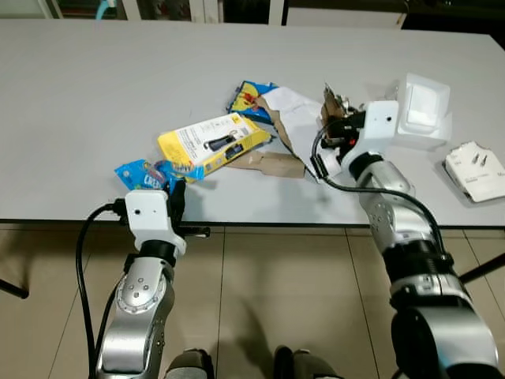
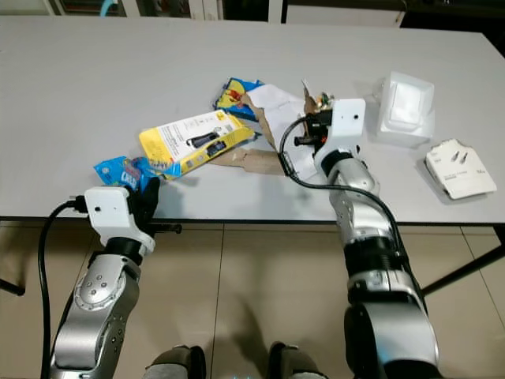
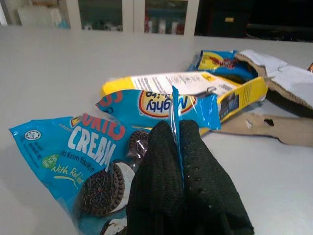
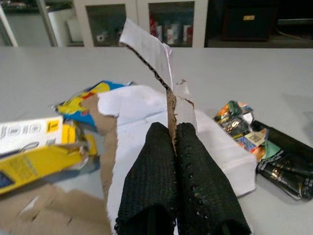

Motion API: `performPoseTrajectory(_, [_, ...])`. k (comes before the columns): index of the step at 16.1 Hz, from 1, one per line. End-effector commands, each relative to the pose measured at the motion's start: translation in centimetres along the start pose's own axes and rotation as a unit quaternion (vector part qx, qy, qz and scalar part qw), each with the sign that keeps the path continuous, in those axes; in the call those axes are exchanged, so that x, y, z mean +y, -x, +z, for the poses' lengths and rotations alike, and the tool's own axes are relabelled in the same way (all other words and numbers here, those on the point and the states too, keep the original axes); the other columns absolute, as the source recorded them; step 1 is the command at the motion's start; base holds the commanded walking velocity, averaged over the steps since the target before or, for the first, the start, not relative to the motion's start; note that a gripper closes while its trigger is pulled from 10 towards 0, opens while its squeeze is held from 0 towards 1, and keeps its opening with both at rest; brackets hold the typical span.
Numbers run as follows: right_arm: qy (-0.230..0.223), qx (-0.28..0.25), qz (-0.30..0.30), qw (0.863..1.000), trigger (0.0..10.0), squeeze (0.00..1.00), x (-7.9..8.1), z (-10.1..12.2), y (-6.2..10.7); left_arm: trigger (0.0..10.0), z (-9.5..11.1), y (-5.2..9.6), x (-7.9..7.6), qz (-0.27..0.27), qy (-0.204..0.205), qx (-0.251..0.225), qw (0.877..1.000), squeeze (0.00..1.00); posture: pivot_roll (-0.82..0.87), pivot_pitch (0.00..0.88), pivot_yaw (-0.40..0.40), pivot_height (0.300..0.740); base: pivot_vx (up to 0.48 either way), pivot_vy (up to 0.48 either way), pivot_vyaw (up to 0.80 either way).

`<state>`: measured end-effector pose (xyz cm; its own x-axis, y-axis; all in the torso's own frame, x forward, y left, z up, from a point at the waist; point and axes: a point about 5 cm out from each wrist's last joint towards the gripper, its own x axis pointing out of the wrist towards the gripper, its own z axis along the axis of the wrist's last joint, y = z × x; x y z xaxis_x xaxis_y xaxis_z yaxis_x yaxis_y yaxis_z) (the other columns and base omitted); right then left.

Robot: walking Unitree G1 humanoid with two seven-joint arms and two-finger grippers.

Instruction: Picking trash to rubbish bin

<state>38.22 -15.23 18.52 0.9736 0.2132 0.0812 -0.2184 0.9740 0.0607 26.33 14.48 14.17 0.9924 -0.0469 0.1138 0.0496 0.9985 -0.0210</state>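
Here the left gripper (image 3: 178, 142) pinches the blue cookie wrapper (image 3: 83, 161) at the table's (image 1: 95, 95) near edge, and the right gripper (image 4: 173, 139) pinches torn cardboard (image 4: 146, 49) further right, beside the yellow box (image 1: 211, 140)

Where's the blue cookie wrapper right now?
The blue cookie wrapper lies near the table's front edge on the robot's left, beside the yellow box, its edge pinched in the left pincer.

Table (image 1: 95, 95): cookie wrapper (image 1: 142, 174) at front edge left, yellow box (image 1: 211, 140) behind-right of it, torn cardboard (image 1: 288, 130) centre, white tray (image 1: 422, 110) far right.
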Motion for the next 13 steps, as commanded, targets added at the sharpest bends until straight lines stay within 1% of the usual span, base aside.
performPoseTrajectory(1, [0.015, 0.004, -0.002, 1.000, 0.0, 0.00, -0.3, -0.2, 0.5, 10.0, 0.8, 0.0, -0.6, -0.013, -0.007, -0.017, 1.000, 0.00, 0.00, 0.121, -0.021, 0.740, 0.000, 0.000, 0.00])
performPoseTrajectory(2, [0.024, 0.000, -0.004, 1.000, 0.0, 0.00, -0.3, -0.3, 0.7, 10.0, 0.8, 0.0, -0.7, -0.020, -0.009, -0.017, 1.000, 0.00, 0.00, 0.121, -0.021, 0.740, 0.000, 0.000, 0.00])
performPoseTrajectory(6, [0.017, 0.005, 0.001, 1.000, 0.0, 0.00, 0.2, -0.8, 1.4, 10.0, 0.0, 0.4, -0.6, -0.020, -0.008, 0.003, 1.000, 0.00, 0.00, 0.123, -0.020, 0.740, 0.000, 0.000, 0.00])
performPoseTrajectory(10, [0.009, 0.007, 0.010, 1.000, 0.0, 0.00, 0.8, -1.0, 1.7, 10.0, -0.2, 0.5, -1.0, -0.028, -0.005, 0.013, 0.999, 0.00, 0.00, 0.126, -0.022, 0.740, 0.000, 0.000, 0.00])
performPoseTrajectory(12, [0.005, 0.010, 0.012, 1.000, 0.0, 0.00, 0.9, -1.1, 1.7, 10.0, -0.3, 0.5, -0.9, -0.026, -0.002, 0.019, 0.999, 0.00, 0.00, 0.126, -0.022, 0.740, 0.000, 0.000, 0.00])
performPoseTrajectory(13, [0.004, 0.011, 0.012, 1.000, 0.0, 0.00, 1.0, -1.2, 1.8, 10.0, -0.5, 0.5, -0.8, -0.024, -0.001, 0.023, 0.999, 0.00, 0.00, 0.126, -0.022, 0.740, -0.259, 0.000, 0.00])
